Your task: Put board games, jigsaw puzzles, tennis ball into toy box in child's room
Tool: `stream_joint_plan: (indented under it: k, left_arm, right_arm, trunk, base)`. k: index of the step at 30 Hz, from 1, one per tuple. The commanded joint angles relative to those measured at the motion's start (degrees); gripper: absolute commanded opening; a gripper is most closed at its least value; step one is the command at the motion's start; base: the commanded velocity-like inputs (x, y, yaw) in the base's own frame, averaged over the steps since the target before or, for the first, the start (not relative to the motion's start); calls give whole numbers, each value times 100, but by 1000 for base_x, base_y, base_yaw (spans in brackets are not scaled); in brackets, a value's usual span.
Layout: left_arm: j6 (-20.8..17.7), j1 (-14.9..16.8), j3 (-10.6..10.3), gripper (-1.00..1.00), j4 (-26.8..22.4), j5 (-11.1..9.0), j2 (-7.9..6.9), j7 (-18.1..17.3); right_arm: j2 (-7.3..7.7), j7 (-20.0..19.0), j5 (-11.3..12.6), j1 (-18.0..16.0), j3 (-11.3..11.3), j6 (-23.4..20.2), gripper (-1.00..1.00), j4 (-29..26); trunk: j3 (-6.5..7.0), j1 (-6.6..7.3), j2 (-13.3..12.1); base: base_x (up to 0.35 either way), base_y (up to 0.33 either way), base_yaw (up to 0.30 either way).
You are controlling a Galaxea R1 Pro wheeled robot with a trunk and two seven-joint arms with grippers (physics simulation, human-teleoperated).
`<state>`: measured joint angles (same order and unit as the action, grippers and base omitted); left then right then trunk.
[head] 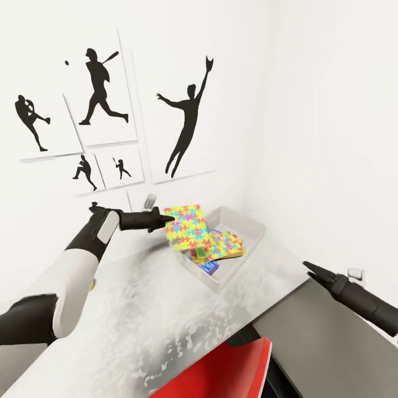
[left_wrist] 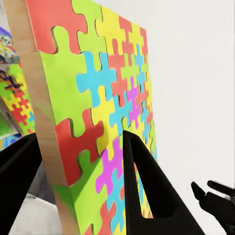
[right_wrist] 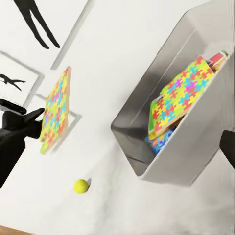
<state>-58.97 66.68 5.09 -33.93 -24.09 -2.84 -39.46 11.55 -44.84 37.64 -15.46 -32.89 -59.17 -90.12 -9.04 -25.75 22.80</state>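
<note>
We see the left gripper clamped on one edge of a jigsaw puzzle, which it holds on edge and tilted above the near rim of the toy box, so that the box lies just beyond and below the board, on the side away from the arm. The box stands on the pale table in a white-walled corner, with another puzzle lying inside on colourful boxes. We cannot tell how the right gripper, well apart from the box, stands; the tennis ball rests on the table by the left arm.

Jigsaw puzzle upright (claw-held) above toy box.
</note>
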Motion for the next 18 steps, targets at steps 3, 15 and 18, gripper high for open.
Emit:
stream_joint_plan:
  k: [3,15,18]
  left_arm:
    - [-11,286,19,-100,251,17,245,577]
    - [201,766,54,-100,372,-39,1275,2558]
    - [422,774,66,-100,389,-49,1284,2668]
  right_arm:
    - [-9,-504,-2,445,-302,460,100,-4]
    - [-15,-1654,-11,1082,-570,1270,100,-6]
    - [-13,-1671,-3,1092,-781,1266,100,-6]
  trunk:
    - [-12,-4,12]
    - [-12,-4,12]
    - [-12,-4,12]
  base:
    - [0,0,0]
    - [0,0,0]
    - [0,0,0]
